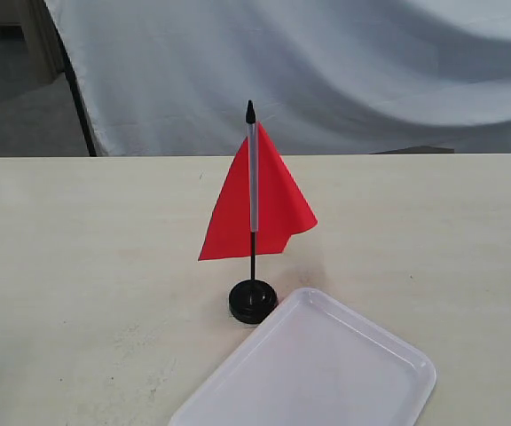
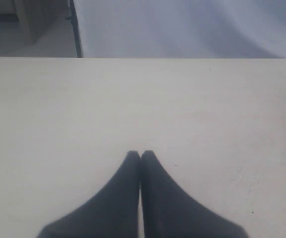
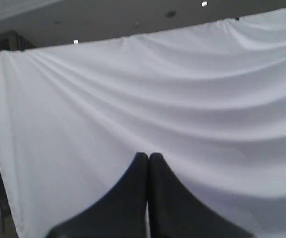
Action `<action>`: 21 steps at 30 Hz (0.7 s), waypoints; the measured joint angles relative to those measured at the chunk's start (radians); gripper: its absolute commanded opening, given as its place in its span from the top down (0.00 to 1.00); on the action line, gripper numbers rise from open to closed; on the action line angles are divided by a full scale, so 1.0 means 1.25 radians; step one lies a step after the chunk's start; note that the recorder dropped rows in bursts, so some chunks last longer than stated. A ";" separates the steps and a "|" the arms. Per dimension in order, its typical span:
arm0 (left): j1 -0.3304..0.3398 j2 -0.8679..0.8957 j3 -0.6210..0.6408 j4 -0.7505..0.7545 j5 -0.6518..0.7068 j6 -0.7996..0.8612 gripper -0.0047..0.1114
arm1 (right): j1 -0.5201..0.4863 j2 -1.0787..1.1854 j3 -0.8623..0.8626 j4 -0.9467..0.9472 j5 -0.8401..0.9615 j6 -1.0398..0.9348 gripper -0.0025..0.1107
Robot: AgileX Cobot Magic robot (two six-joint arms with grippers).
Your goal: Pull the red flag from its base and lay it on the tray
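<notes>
red flag (image 1: pixel 260 200) upright in the base (image 1: pixel 253 301) on the table (image 1: pixel 78 266), base just beside the tray (image 1: pixel 326 373), left gripper (image 2: pixel 140 154) clenched above the table, right gripper (image 3: pixel 148 156) clenched, facing white drape (image 3: pixel 182 99)

Counter (image 1: pixel 78 266) is carrying three items in all: one red flag (image 1: pixel 278 200), one base (image 1: pixel 253 302), one tray (image 1: pixel 326 373). Flag is breaking down as one sheet of red cloth, one thin black rod (image 1: pixel 253 257), one grey sleeve (image 1: pixel 254 177), one pointed black tip (image 1: pixel 250 112). One white backdrop cloth (image 1: pixel 326 71) is hanging behind, with one dark post (image 1: pixel 78 98) showing at its edge. Wrist views are giving two sets of jaws, left jaws and right jaws, one set per view. Each set is showing two dark fingers (image 2: pixel 123 198) (image 3: pixel 128 198), making four fingers altogether. Counter tally is standing at one.
</notes>
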 measured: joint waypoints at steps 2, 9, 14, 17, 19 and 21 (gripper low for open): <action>0.000 0.000 0.000 0.000 0.000 0.000 0.96 | 0.000 0.000 0.000 0.000 -0.054 0.022 0.98; 0.000 0.000 0.000 0.000 0.000 0.000 0.96 | 0.000 0.000 0.000 -0.003 -0.083 0.268 0.98; 0.000 0.000 0.000 0.000 0.000 0.000 0.96 | 0.000 0.054 -0.006 -0.043 -0.168 0.326 0.98; 0.000 0.000 0.000 0.000 0.000 0.000 0.96 | 0.000 0.141 -0.046 -0.107 -0.182 0.336 0.98; 0.000 0.000 0.000 0.000 0.000 0.000 0.96 | 0.000 0.212 -0.082 -0.164 -0.200 0.350 0.98; 0.000 0.000 0.000 0.000 0.000 0.000 0.96 | 0.000 0.304 -0.113 -0.237 -0.225 0.365 0.98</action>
